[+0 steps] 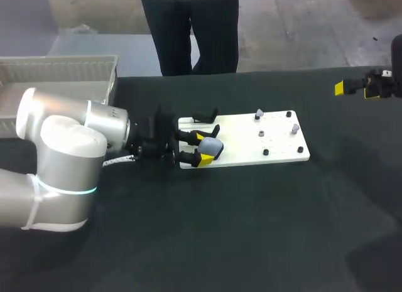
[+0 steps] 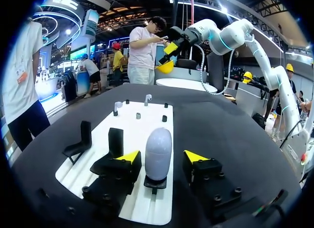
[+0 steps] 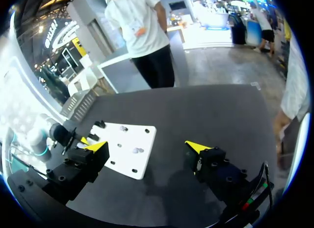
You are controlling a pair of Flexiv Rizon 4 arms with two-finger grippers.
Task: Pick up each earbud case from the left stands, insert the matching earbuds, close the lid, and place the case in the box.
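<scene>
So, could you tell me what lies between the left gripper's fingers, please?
The case, upright on its stand, lies between the open fingers of the left gripper; the left wrist view shows it best.

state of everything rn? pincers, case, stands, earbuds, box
left pincer: open, one finger on each side of the case, not clamped
earbud case: lid shut, upright on its stand
other stand: empty
earbuds: out of the case, standing on the white board
box: no case visible inside
right pincer: open, empty
</scene>
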